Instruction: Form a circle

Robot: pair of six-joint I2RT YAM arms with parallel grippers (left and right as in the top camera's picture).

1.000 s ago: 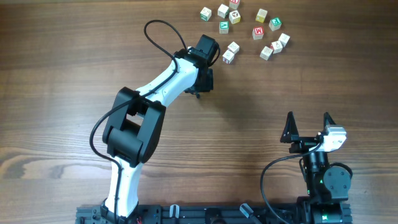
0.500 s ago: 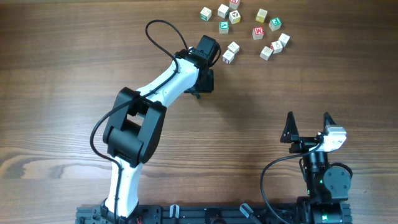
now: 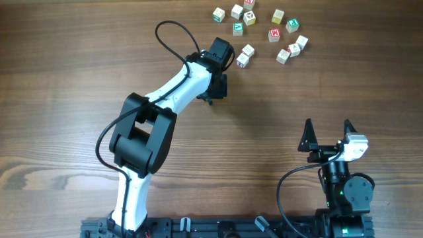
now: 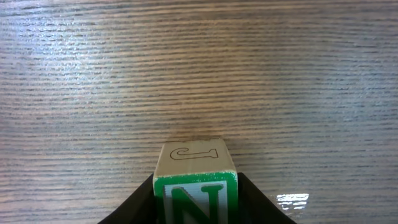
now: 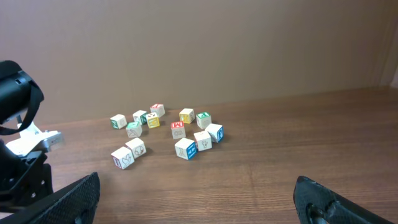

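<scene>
My left gripper is shut on a small wooden cube with a green N on its near face and a J on one side, held just above the bare tabletop. From overhead this gripper points down and hides the cube. Several letter cubes lie loosely scattered at the far right of the table, a touching pair nearest the left gripper; they make no circle. The right wrist view shows the same cubes far ahead. My right gripper stands open and empty near the front edge, also open in its own view.
The left arm reaches diagonally across the table's middle, a black cable looping above it. Its dark wrist shows at the left of the right wrist view. Wooden tabletop stretches left of the arm.
</scene>
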